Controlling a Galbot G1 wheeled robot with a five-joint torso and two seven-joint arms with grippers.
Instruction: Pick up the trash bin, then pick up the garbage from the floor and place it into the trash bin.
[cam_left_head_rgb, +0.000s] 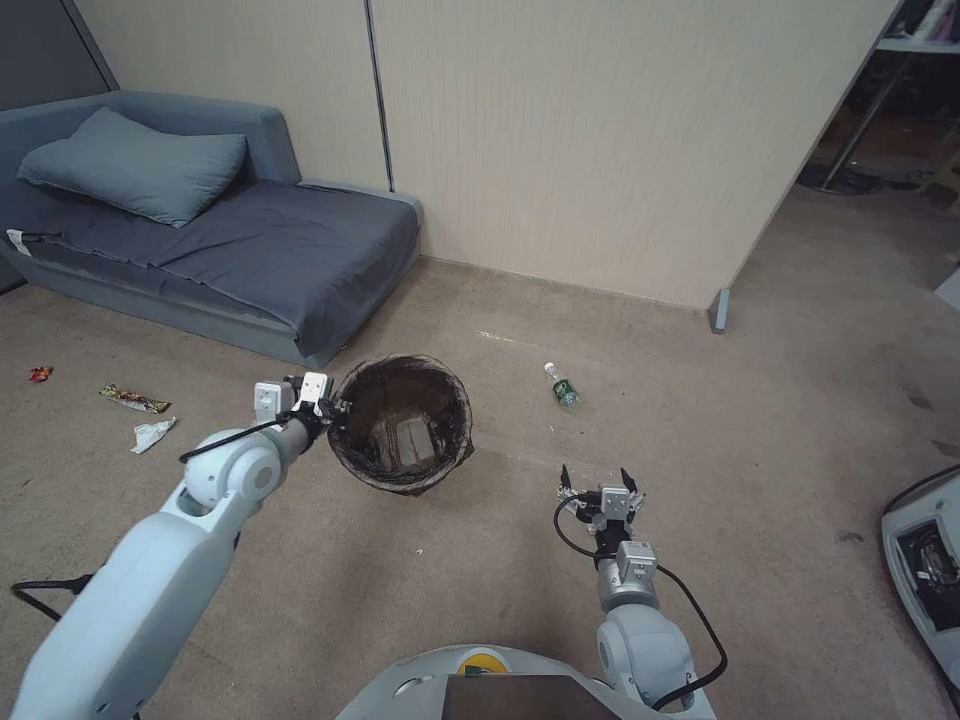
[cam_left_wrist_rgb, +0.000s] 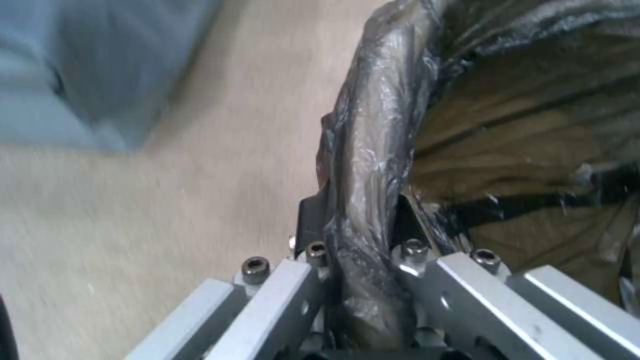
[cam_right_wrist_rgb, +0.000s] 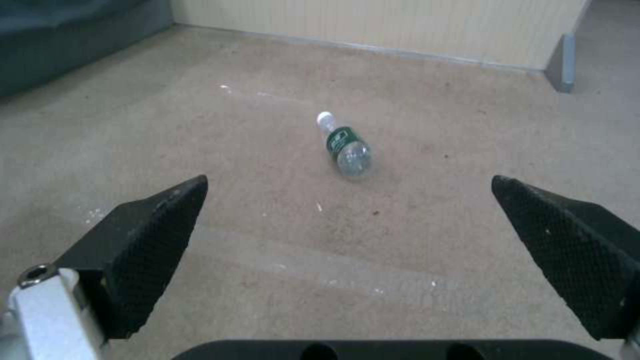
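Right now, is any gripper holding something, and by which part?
The left gripper holds the trash bin by its bag-covered rim. The right gripper is open and holds nothing.

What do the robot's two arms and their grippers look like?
Both arms have smooth, rounded white-grey shells with a black cable looping outside each wrist. The left gripper has pale metal links with dark screws. The right gripper has black, pointed, wedge-shaped fingers with cross-hatched pads on a silver metal base.

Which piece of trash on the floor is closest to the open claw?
The clear bottle, lying ahead of the open right claw. The wrappers lie far off by the sofa.
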